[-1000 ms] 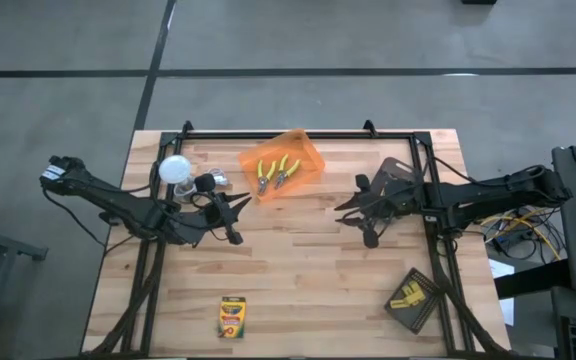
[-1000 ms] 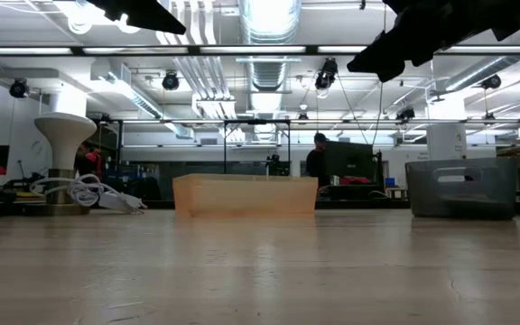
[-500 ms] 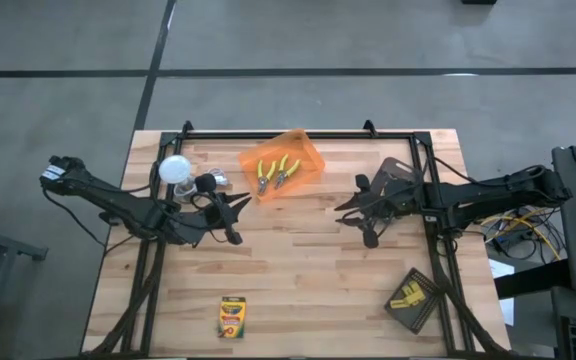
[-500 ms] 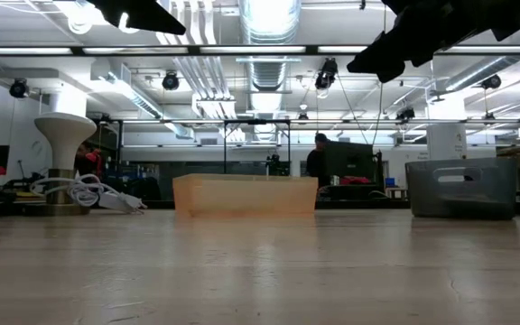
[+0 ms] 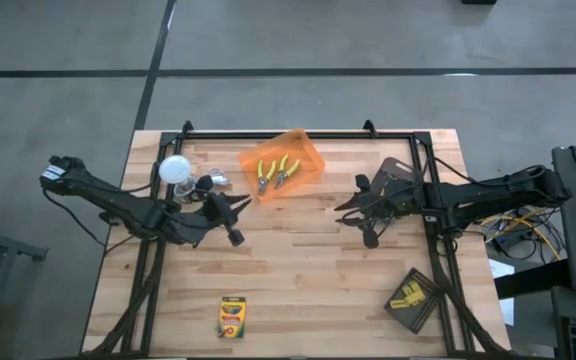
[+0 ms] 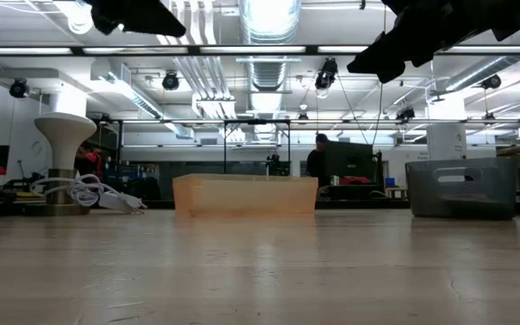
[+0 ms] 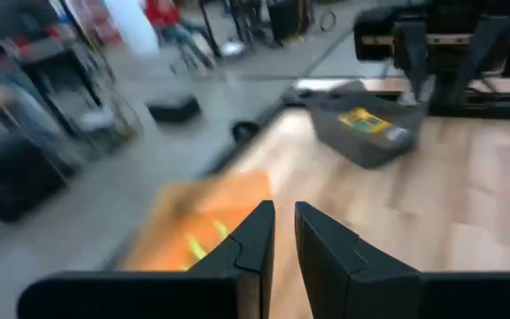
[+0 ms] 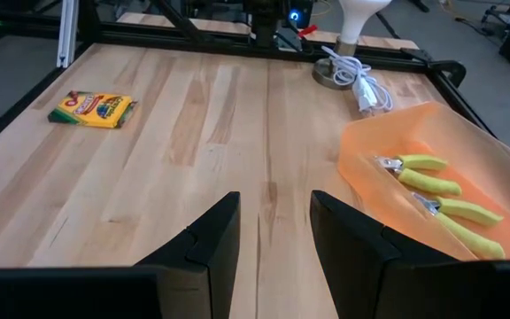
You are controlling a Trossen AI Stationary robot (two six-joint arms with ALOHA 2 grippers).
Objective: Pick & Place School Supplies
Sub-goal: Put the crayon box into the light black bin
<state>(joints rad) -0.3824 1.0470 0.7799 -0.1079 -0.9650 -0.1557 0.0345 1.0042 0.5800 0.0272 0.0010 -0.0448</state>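
Left gripper (image 5: 236,218) hangs above the table left of centre, fingers (image 7: 248,237) nearly together with a thin gap, nothing held. Right gripper (image 5: 356,213) hangs right of centre, fingers (image 8: 206,239) a moderate way apart, empty.

Orange bin (image 5: 284,165) sits at the far middle of the table, between the two grippers and beyond them. Two yellow-handled pliers (image 5: 277,172) lie inside it, side by side. White lamp (image 5: 175,169) with a coiled cable stands just left of the bin, close to the left gripper.

One crayon box (image 5: 232,317) lies flat near the front edge, left of centre, well apart from both grippers. Yellow and green, a red band of lettering on its face; too small to read. Dark tray (image 5: 414,297) at the front right corner holds yellow pieces (image 5: 409,296); count unclear.

Table (image 5: 298,270) is pale wood planks with a black frame along the edges. Floor around is grey concrete. Low view: workshop hall, strip lights and ducts overhead, a grey crate (image 6: 461,187) far right, a person (image 6: 317,164) standing far back.
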